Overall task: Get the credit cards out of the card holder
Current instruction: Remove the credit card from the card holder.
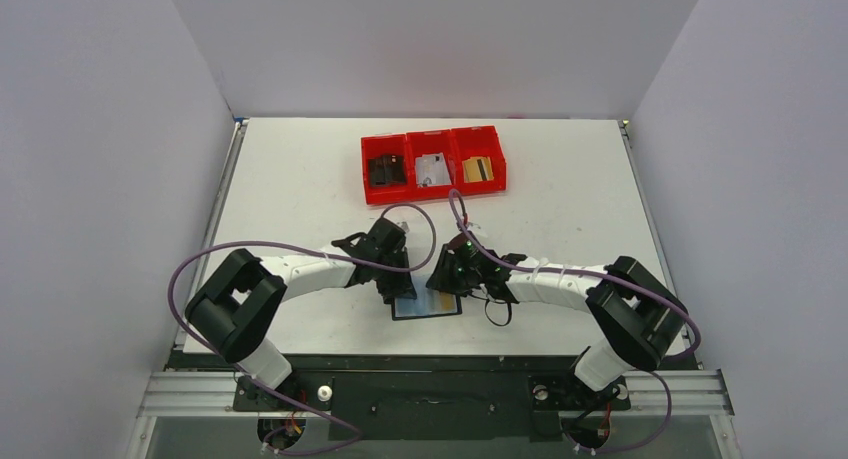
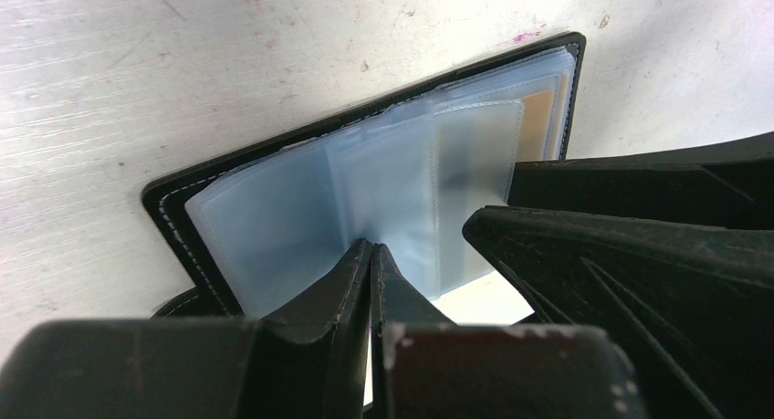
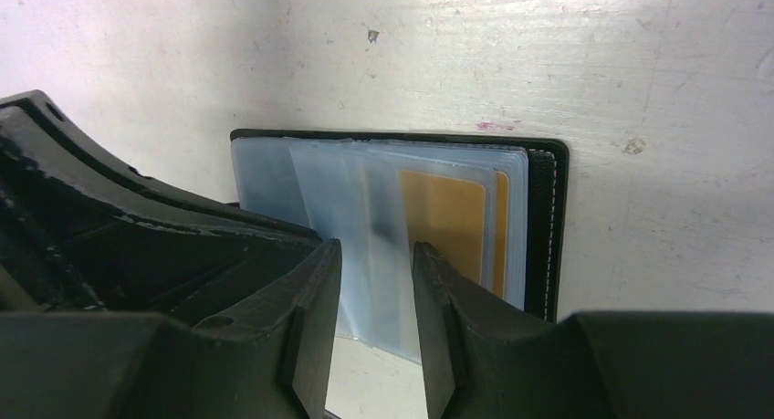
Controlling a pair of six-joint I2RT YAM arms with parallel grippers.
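Note:
The black card holder (image 1: 428, 307) lies open on the table's near middle, its bluish clear sleeve leaves fanned up. A gold card (image 3: 443, 220) sits in a right-hand sleeve; it also shows in the left wrist view (image 2: 539, 118). My left gripper (image 1: 392, 287) is shut, its tips (image 2: 371, 248) pressed against the sleeves (image 2: 301, 214) near the fold. My right gripper (image 1: 446, 279) is open, its tips (image 3: 376, 252) on either side of one upright sleeve leaf (image 3: 383, 227). Other credit cards lie in the red bins: a black one (image 1: 386, 169), a white-grey one (image 1: 432, 169), a gold one (image 1: 477, 168).
Three joined red bins (image 1: 433, 139) stand at the back middle of the white table (image 1: 300, 179). White walls close in the left, right and back. The two arms meet closely over the holder; the right gripper's body (image 2: 639, 255) fills the left wrist view's right side.

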